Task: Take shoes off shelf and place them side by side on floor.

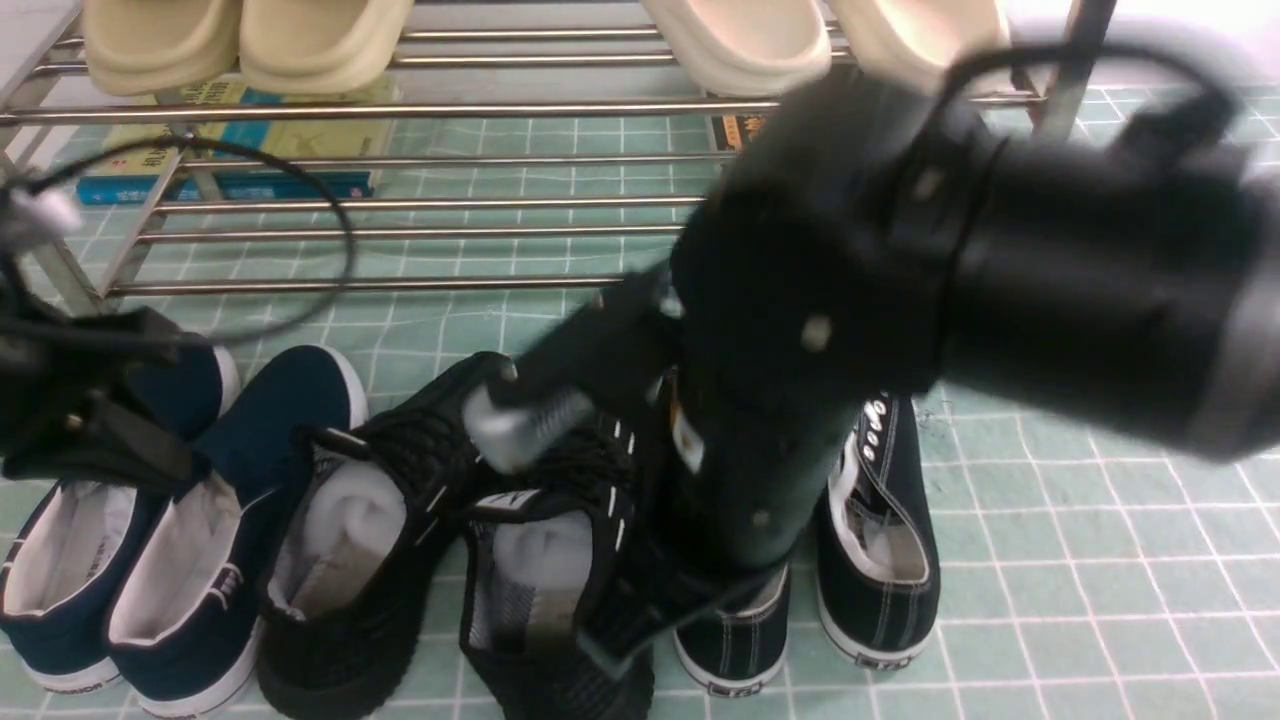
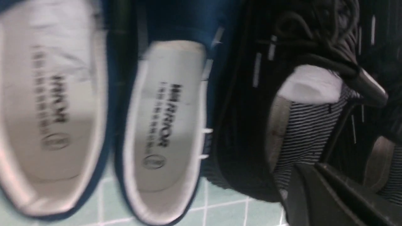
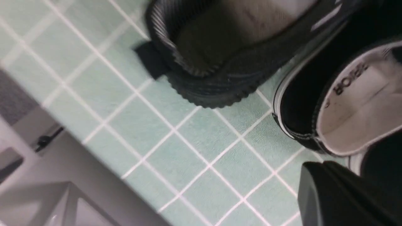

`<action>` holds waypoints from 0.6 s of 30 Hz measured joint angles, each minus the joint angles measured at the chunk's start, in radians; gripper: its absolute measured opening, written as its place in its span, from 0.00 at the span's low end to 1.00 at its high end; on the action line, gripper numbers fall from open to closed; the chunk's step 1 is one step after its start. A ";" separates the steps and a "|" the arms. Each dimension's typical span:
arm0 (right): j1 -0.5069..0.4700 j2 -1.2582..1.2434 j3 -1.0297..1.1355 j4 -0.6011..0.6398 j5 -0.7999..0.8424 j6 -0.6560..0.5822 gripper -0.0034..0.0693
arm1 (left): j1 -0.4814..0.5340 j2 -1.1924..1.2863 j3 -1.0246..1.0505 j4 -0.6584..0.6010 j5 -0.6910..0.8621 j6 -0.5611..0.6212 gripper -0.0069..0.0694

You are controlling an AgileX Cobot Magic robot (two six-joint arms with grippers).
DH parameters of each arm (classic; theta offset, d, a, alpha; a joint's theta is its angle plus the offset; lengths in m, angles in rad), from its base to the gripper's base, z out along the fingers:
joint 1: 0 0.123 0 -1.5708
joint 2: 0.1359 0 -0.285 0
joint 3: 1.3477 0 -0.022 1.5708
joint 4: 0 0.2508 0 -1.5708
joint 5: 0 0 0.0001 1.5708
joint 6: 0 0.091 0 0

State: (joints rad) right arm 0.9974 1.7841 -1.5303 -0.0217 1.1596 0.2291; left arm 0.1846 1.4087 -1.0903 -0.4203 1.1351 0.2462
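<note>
1. On the mint tiled floor [image 1: 1100,560], both black knit sneakers [image 1: 340,540] stand side by side, off the chrome shelf [image 1: 400,205].
2. The right gripper [image 1: 640,625] and left gripper [image 1: 120,440] have fingers pressed together, empty; the right sneaker still needs straightening.

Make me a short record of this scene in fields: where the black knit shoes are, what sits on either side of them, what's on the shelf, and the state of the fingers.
shoes: black knit pair, both on the floor, side by side, toes toward the shelf
robot's left of them: navy slip-ons
robot's right of them: black canvas sneakers
shelf top bars: cream slippers
behind the bars: books
right fingers: shut, low by the canvas sneakers, nothing visibly held
left fingers: shut, near the slip-ons
</note>
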 joint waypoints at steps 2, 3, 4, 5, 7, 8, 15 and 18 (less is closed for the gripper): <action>0.000 0.024 0.016 -0.006 -0.041 0.003 0.03 | -0.025 0.000 0.004 0.007 -0.017 -0.016 0.14; -0.001 0.066 0.018 -0.010 -0.092 0.006 0.03 | -0.053 0.000 0.006 0.018 -0.029 -0.044 0.14; -0.003 0.089 0.018 -0.010 -0.118 0.006 0.03 | -0.061 0.000 0.006 0.024 -0.034 -0.057 0.14; -0.006 0.107 0.018 -0.008 -0.136 0.006 0.03 | -0.065 0.000 0.006 0.027 -0.036 -0.069 0.14; -0.011 0.138 0.018 -0.008 -0.162 0.008 0.03 | -0.070 0.000 0.006 0.032 -0.036 -0.077 0.14; -0.016 0.170 0.018 -0.006 -0.186 0.015 0.03 | -0.070 0.000 0.006 0.035 -0.034 -0.082 0.14; -0.043 0.209 0.018 0.022 -0.182 0.037 0.03 | -0.071 -0.003 0.006 0.043 -0.023 -0.084 0.14; -0.057 0.205 -0.002 0.027 -0.149 0.038 0.03 | -0.071 -0.003 0.006 0.054 -0.020 -0.084 0.15</action>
State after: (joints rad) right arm 0.9404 1.9893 -1.5328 0.0054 1.0105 0.2675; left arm 0.1135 1.4054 -1.0838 -0.3663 1.1149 0.1623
